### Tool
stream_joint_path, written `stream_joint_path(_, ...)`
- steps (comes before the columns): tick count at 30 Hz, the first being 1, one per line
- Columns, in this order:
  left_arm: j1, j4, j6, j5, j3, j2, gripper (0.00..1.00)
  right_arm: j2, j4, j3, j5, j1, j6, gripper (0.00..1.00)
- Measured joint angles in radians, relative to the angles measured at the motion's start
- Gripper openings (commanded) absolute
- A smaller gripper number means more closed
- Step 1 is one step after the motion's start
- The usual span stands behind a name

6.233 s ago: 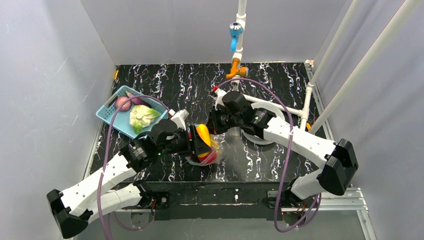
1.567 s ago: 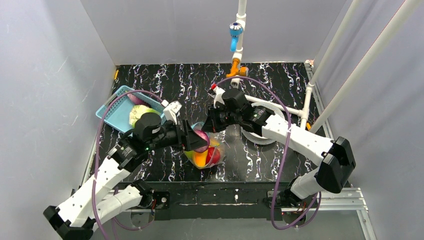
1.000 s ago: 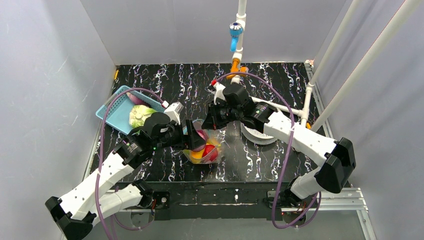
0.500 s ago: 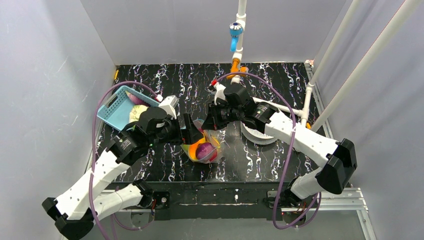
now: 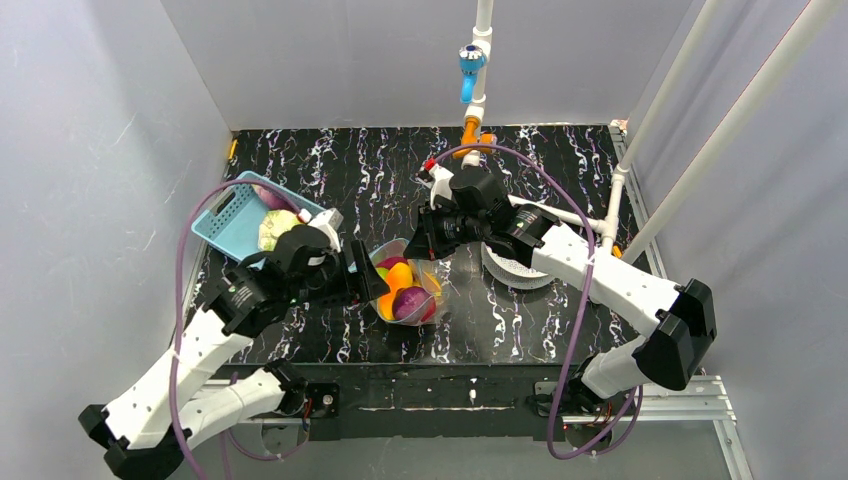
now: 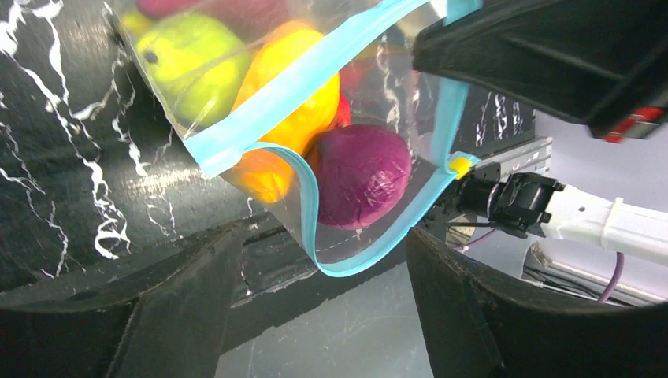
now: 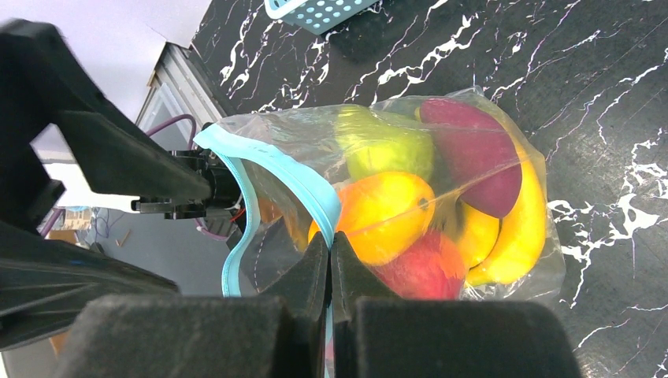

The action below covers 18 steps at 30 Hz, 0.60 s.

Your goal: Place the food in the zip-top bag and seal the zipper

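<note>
The clear zip-top bag (image 5: 405, 290) lies mid-table with its mouth gaping toward the left arm. Inside is the food: a green pear (image 7: 386, 146), orange piece (image 7: 386, 209), purple piece (image 6: 362, 173), yellow banana (image 7: 520, 228) and red apple (image 7: 417, 272). The teal zipper (image 6: 299, 87) rims the mouth, with a small yellow tab (image 6: 459, 164) at one end. My right gripper (image 7: 331, 246) is shut on the far zipper edge, holding it up. My left gripper (image 6: 323, 315) is open and empty, just off the bag's near lip.
A blue lattice basket (image 5: 232, 205) with a pale green vegetable (image 5: 275, 228) and a purple piece sits at the back left, behind my left arm. A white round object (image 5: 510, 268) lies under my right forearm. White pipes rise at the back and right.
My left gripper let the purple piece drop into the bag and drew back left, out of the mouth. The right gripper has kept its hold on the zipper edge.
</note>
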<state>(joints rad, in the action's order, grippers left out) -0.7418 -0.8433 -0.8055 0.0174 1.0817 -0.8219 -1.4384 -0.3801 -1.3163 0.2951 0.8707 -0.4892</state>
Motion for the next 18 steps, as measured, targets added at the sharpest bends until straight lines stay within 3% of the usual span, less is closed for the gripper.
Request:
stream_joint_path(3,0.0,0.003,-0.018,0.029,-0.031,-0.037,0.64,0.0,0.0,0.0,0.0,0.0,0.0,0.01)
stream_joint_path(7,0.0,0.013,-0.011,0.063,-0.059,-0.089,0.43,0.004,0.0,0.002,-0.003,0.0,0.002,0.01)
stream_joint_path(11,0.0,0.022,0.015,0.088,-0.08,-0.1,0.0,0.009,0.0,0.003,-0.006,0.0,0.005,0.01)
stream_joint_path(18,0.0,0.05,0.042,0.111,-0.07,-0.082,0.0,0.01,-0.035,-0.005,-0.032,0.007,0.023,0.01)
